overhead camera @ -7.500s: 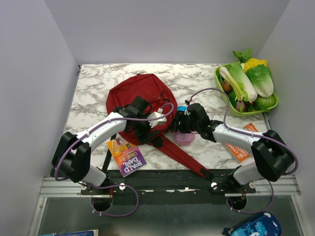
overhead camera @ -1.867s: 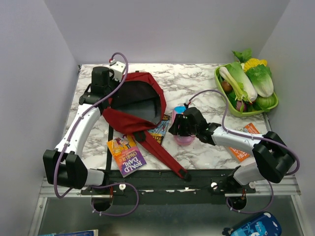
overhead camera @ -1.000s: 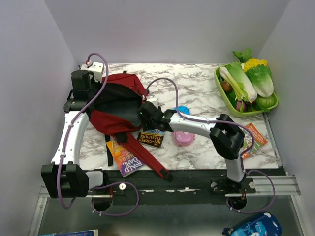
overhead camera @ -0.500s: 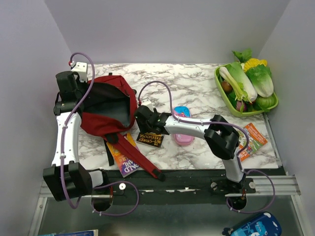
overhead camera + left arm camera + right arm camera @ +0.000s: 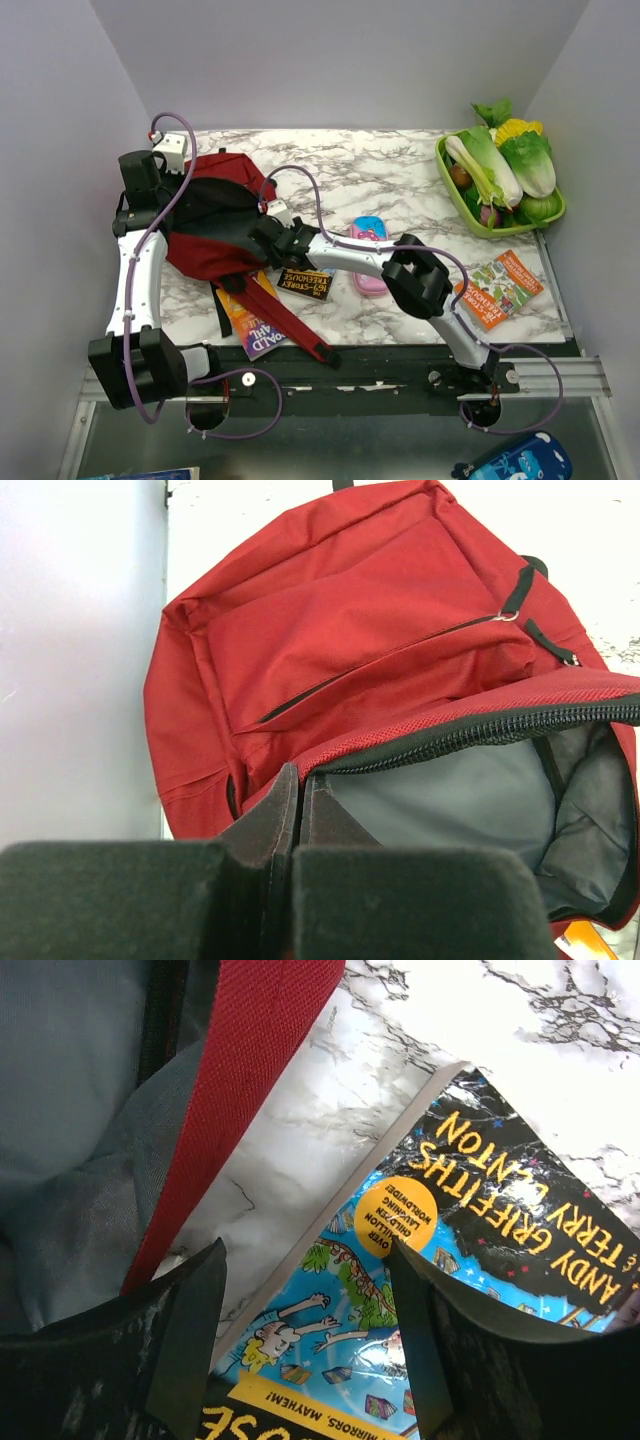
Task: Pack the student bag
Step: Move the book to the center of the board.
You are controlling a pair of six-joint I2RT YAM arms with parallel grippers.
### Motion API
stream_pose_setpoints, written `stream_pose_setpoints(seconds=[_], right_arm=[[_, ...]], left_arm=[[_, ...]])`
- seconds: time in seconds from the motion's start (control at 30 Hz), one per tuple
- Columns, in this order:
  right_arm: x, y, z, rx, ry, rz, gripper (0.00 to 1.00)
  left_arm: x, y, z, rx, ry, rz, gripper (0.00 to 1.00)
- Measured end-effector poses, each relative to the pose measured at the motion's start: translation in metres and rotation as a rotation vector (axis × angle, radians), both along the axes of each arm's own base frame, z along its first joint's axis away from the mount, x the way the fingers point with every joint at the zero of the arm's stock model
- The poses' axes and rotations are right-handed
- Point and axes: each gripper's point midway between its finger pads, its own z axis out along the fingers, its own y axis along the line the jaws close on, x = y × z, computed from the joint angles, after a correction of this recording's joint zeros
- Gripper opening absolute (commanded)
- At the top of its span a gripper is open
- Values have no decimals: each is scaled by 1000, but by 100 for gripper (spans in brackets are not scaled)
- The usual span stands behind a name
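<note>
The student bag (image 5: pixel 225 250) is a dark red backpack lying at the left of the table, its main zip open on a dark grey lining (image 5: pixel 470 800). My left gripper (image 5: pixel 152 193) is at the bag's far left rim, shut on the zippered edge (image 5: pixel 297 776) and holding the mouth up. My right gripper (image 5: pixel 263 232) reaches across to the bag's near right rim (image 5: pixel 230 1080). Its fingers (image 5: pixel 190 1300) stand open with nothing between them. It hovers over the corner of a black-and-blue Treehouse book (image 5: pixel 480 1180), which lies flat on the marble beside the bag (image 5: pixel 305 283).
A purple Roald Dahl book (image 5: pixel 258 328) lies at the front, partly under the bag's red strap (image 5: pixel 290 325). A pink pencil case (image 5: pixel 368 240) sits mid-table behind the right arm. An orange book (image 5: pixel 500 287) lies at the right, a green basket (image 5: pixel 452 180) of vegetables at the back right.
My right gripper has slid left, from over the black book to the bag's rim. The left gripper has moved well to the left and up, and now holds the rim. The black book has not moved.
</note>
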Motion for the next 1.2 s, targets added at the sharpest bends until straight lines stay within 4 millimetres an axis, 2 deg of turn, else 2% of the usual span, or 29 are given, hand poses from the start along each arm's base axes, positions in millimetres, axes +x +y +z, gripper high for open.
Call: stream_pose_setpoints(seconds=[0.17,0.33,0.47,0.87,1.2], right_arm=[[1,-15,-6,-58,-24,-39,72],[-9,-40,-9,-103,-29,-66,70],[-13,-50,-11,-115,-27,-80,66],[-14,-56,-9,-131,-25,-122,83],[-13,-48,-7,-189,-44,-132,86]], left_arm=[[-1,-6,0,-16,-5,-26,0],[-2,-13,3,-47,-15,-51,0],[-4,-17,6,-63,-25,-64,0],[-9,-24,8,-75,-34,-88,0],[-9,-28,7,-81,-30,-117,0]])
